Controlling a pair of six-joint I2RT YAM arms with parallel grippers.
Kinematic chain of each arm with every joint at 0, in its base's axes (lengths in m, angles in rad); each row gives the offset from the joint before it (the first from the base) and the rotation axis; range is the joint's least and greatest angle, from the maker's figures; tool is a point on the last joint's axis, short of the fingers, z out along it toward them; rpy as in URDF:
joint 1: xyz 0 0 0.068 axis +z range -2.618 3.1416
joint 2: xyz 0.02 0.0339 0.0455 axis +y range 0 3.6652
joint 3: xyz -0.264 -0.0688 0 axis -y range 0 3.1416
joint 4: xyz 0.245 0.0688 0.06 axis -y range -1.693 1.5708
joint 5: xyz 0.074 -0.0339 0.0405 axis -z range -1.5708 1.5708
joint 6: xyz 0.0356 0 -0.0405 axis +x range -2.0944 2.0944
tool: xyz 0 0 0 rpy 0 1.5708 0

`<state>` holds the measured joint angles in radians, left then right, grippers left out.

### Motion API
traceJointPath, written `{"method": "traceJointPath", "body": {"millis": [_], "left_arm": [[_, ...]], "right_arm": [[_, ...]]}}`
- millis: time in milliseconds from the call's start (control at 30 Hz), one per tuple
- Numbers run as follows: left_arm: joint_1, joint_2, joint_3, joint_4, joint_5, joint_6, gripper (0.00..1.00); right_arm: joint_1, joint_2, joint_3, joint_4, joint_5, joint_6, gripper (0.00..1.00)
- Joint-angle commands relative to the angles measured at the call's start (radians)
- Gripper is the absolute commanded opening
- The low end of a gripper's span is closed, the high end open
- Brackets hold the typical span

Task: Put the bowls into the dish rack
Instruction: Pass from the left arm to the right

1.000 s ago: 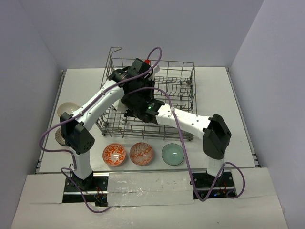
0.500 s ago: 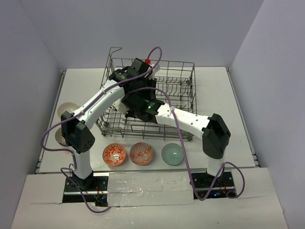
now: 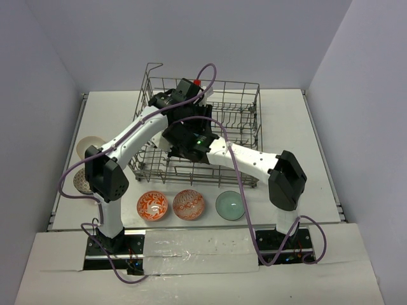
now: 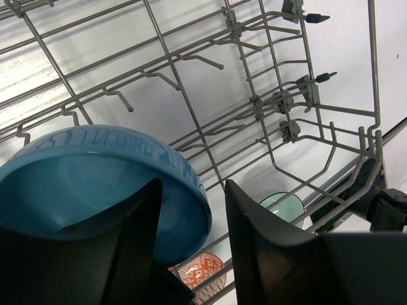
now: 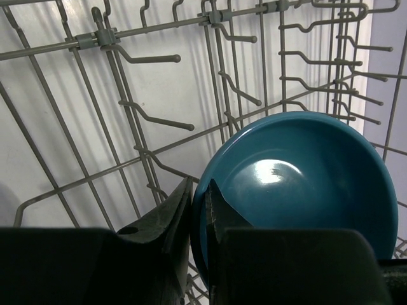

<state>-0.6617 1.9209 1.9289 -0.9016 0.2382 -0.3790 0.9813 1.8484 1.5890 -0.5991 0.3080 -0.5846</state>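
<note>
Left end effector (image 4: 193, 190) wider; bowl (image 4: 76, 184) half-hidden

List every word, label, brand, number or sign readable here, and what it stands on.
None readable.
The dark band round the teal bowl in the left wrist view looks like ornament, not letters.
The blue bowl in the right wrist view shows none.
The orange patterned bowls carry swirls only.

- white table top (image 3: 299, 127), flat, glossy where it shows through the wires in the wrist views
- plain grey-lilac back wall (image 3: 191, 32), with side walls left (image 3: 32, 95) and right (image 3: 375, 95) closing in the table
- shiny taped strip (image 3: 197, 241) along the near edge
- white board (image 3: 191, 286) nearer than the strip
</note>
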Motion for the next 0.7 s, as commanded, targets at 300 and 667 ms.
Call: {"method": "traceJointPath", "body": {"millis": [300, 667], "left_arm": [[-0.019, -0.014, 0.001, 0.079, -0.051, -0.041, 0.6], [-0.003, -0.086, 0.09, 0.041, -0.16, -0.014, 0.61]], "right_arm": [[-0.05, -0.015, 0.057, 0.058, -0.033, 0.046, 0.0], [-0.073, -0.014, 0.069, 0.061, -0.058, 0.061, 0.0]]}}
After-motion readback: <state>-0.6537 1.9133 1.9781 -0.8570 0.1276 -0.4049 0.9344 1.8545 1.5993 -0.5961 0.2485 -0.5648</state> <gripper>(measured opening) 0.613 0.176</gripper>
